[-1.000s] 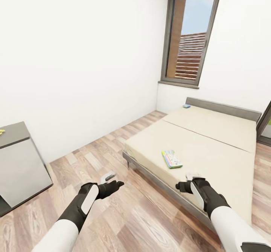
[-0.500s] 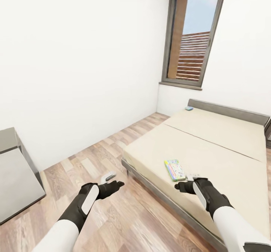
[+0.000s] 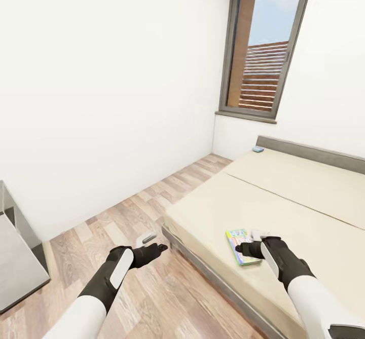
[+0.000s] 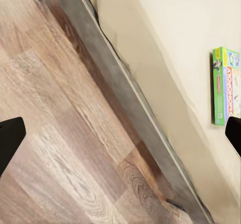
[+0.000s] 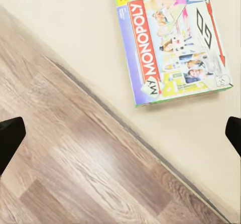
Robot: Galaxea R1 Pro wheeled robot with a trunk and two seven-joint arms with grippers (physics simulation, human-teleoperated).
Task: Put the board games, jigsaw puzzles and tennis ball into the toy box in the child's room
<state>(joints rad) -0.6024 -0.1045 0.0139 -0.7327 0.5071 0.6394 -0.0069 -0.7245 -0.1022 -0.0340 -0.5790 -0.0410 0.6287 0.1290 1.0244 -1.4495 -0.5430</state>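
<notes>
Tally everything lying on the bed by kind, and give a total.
Large colourful board game box near the bed's edge: 1
Small blue box by the headboard, too small to identify: 1
Total: 2 things on the bed

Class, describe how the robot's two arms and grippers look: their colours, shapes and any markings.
Both arms have smooth white forearm shells and black wrist sections, each with a white oval panel. The left gripper and right gripper have dark fingers with light grey parts above them. No cables or markings are visible.
</notes>
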